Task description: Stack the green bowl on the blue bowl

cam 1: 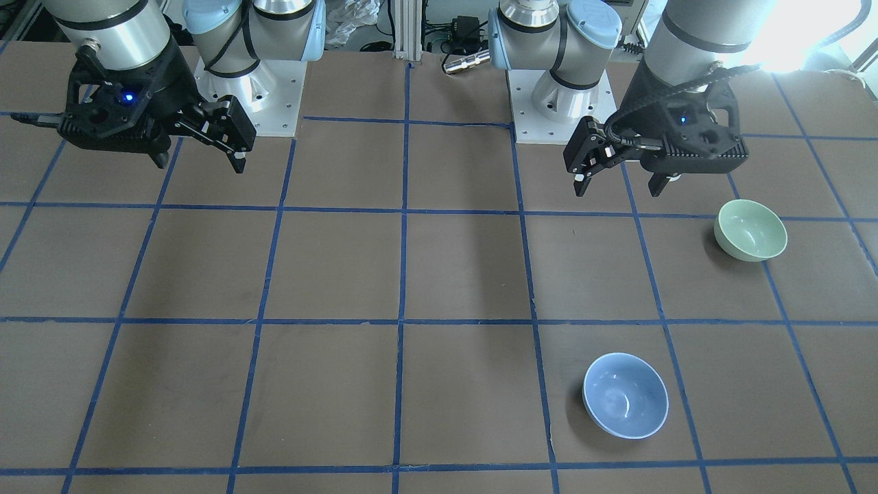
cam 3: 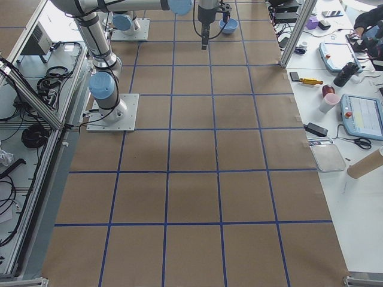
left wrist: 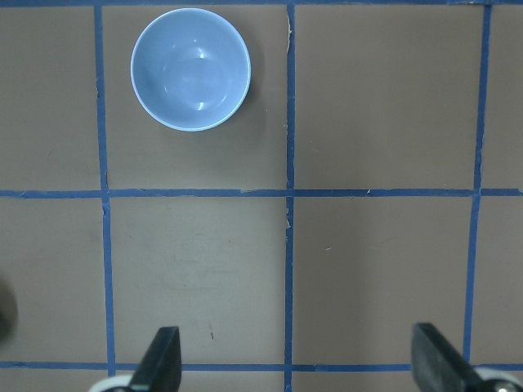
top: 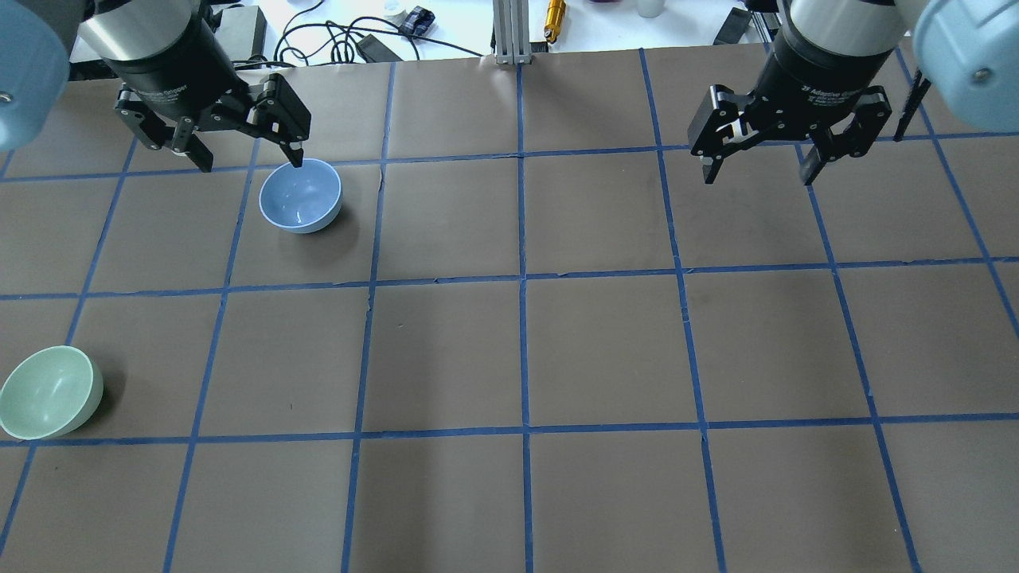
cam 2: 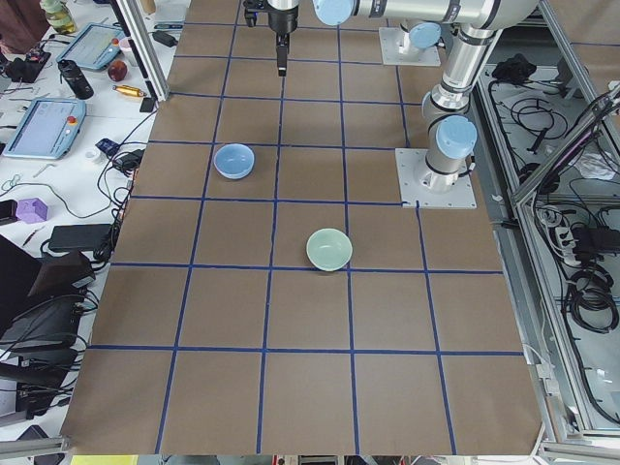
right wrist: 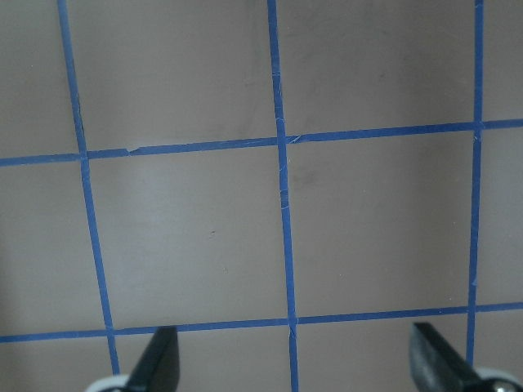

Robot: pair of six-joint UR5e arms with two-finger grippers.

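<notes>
The green bowl (top: 49,392) sat upright on the left side of the counter (top: 525,350), well apart from the blue bowl (top: 301,195) nearer the far-left corner. The left pincer (top: 251,157) and the right pincer (top: 758,171) hung spread, gripping nothing.

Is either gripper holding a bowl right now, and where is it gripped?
Nothing is held. The left gripper and right gripper both hang open above the table; the green bowl and blue bowl sit apart on it, untouched.

I see gloss on the smooth pale green round bowl (cam 1: 750,230) and pale blue round bowl (cam 1: 625,395); the brown paper table covering (cam 1: 336,267) looks matt, gridded with blue tape (cam 1: 402,274).
</notes>
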